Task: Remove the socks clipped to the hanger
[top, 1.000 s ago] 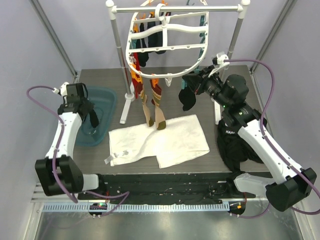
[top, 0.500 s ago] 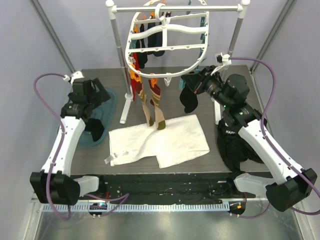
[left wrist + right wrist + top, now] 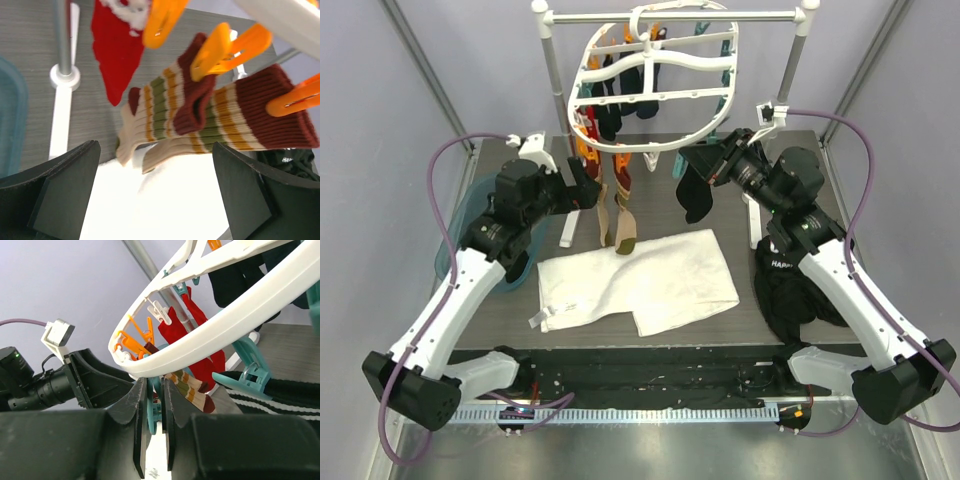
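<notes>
The white oval hanger [image 3: 650, 85] hangs from the rail with socks clipped round its rim. Two tan striped socks [image 3: 618, 215] with maroon cuffs [image 3: 200, 120] dangle under orange clips [image 3: 220, 50], beside a red sock [image 3: 115, 50]. My left gripper [image 3: 588, 190] is open just left of them, the striped socks ahead of its spread fingers [image 3: 65, 195] and untouched. My right gripper [image 3: 155, 425] is shut on a teal clip [image 3: 159, 410] under the hanger rim [image 3: 210, 335]; a black sock [image 3: 698, 195] hangs below it. More dark socks [image 3: 620, 95] hang at the back.
A white cloth [image 3: 640, 280] lies flat mid-table under the socks. A teal basin [image 3: 470, 235] sits at the left edge, a black garment [image 3: 785, 290] at the right. The grey rail [image 3: 670, 17] and its left pole [image 3: 560, 130] stand behind.
My left arm swung from over the teal basin rightward to the striped socks, and its jaws opened wide. The right gripper stayed pinched at the rim; the hanger tilted slightly.
</notes>
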